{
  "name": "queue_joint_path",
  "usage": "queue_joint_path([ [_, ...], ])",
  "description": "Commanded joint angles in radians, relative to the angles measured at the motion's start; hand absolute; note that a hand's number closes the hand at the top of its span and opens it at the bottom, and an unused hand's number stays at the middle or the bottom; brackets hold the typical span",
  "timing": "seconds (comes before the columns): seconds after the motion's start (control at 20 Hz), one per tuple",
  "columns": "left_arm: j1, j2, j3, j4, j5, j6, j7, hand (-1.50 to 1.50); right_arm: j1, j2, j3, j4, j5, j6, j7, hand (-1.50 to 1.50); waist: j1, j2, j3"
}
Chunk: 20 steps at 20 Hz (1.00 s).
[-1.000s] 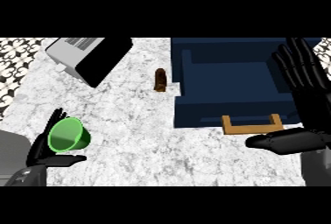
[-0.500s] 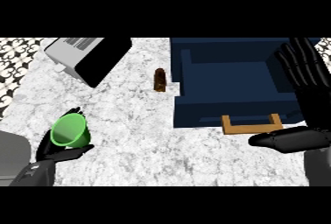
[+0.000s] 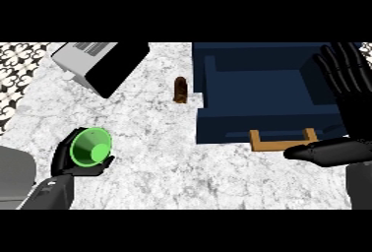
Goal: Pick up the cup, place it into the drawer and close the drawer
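From the head view, the left robot hand [image 3: 78, 165] has its fingers curled round the green cup [image 3: 91, 147], which lies tilted with its mouth facing up toward the camera, at the lower left of the marbled tabletop [image 3: 152, 162]; whether the cup is clear of the surface I cannot tell. So the pick-up looks achieved or nearly so. The dark blue drawer [image 3: 254, 98] stands open well apart to the right, with nothing visible inside, its wooden handle [image 3: 282, 140] on the near edge. The right robot hand [image 3: 347, 93] rests at the right edge, fingers straight and spread, beside the drawer. Still left, by my reading: carrying the cup across, setting it inside, and pushing the drawer closed.
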Motion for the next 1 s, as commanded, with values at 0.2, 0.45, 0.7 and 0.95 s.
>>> queue_joint_path([
  [0.2, -0.034, -0.100, 0.105, -0.018, 0.086, 0.131, -0.159, 1.50, -0.021, -0.012, -0.021, 0.022, -0.016, 0.005, 0.005, -1.50, 0.012, -0.006, 0.003],
  [0.45, -0.124, -0.127, 0.071, -0.095, 0.098, -0.024, -0.107, 1.50, 0.018, -0.013, -0.015, -0.023, -0.012, 0.004, 0.022, -1.50, 0.010, -0.013, 0.004],
  [0.7, -0.190, -0.153, -0.014, -0.200, 0.063, -0.018, 0.017, 1.50, 0.039, -0.013, -0.017, -0.005, 0.008, 0.005, 0.000, -1.50, 0.031, -0.018, 0.006],
  [0.95, -0.295, -0.216, -0.059, -0.339, 0.076, 0.046, 0.195, 1.50, 0.000, 0.008, 0.007, -0.030, 0.038, -0.046, 0.052, -1.50, 0.039, -0.021, 0.006],
])
